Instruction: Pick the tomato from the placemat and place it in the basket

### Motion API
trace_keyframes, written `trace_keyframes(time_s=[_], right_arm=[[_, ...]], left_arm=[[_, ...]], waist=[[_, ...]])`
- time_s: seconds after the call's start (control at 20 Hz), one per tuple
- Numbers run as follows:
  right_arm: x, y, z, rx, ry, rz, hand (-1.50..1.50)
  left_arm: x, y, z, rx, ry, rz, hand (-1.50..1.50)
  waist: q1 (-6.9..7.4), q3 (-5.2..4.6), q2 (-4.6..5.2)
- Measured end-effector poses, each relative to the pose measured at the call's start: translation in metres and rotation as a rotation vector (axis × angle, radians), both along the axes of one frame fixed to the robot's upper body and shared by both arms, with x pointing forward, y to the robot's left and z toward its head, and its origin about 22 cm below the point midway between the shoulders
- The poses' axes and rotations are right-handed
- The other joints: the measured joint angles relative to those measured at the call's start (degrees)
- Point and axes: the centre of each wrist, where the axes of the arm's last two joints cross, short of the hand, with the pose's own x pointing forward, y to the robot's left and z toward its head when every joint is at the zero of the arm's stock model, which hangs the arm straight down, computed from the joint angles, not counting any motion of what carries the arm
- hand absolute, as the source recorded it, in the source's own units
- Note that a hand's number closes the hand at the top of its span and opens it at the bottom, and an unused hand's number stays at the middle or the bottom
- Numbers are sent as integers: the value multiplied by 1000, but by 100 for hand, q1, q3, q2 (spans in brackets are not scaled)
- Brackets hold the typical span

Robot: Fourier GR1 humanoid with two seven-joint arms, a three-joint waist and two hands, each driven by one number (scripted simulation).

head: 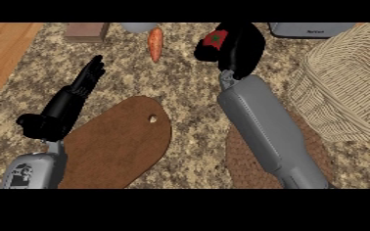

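Speckled granite counter [188,85]: right hand [235,49] curls round red round tomato [215,39] near far edge, woven wicker basket [336,88] rightward. Left hand [72,95] relaxed. Tomato likely soft, smooth; hold its sides.

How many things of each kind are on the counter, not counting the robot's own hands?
Vegetables: 2, tomato in the right hand, carrot
Placemats: 1, brown placemat
Cutting boards: 1, brown cutting board
Baskets: 1, wicker basket
Other things at the far edge, partly cut off: 3
Total: 8
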Motion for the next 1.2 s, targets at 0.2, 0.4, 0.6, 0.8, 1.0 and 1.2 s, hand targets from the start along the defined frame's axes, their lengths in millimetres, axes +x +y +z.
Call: trace_keyframes(time_s=[0.2, 0.4, 0.6, 0.8, 1.0, 1.2], right_arm=[[-3, 4, 34, 15, -82, -36, 150], [-4, 3, 54, -8, -119, -100, 150], [7, -15, 67, -35, -123, -186, 150], [19, -38, 83, -41, -133, -260, 150], [33, -72, 90, -58, -131, -351, 150], [43, -109, 105, -56, -159, -438, 150]], left_arm=[[-2, 2, -3, -1, 4, 18, 0], [-3, 1, -7, -4, 14, 24, 0], [-4, 2, -6, -4, 7, 22, 0], [-2, 4, -2, -3, 2, 19, 0], [-6, 2, -4, -5, 2, 10, 0], [-6, 0, -3, -7, 1, 7, 0]], waist=[[-80, 0, -16], [-117, -2, -21], [-121, 0, -9], [-106, 1, 3], [-80, 2, 16], [-70, 4, 26]])
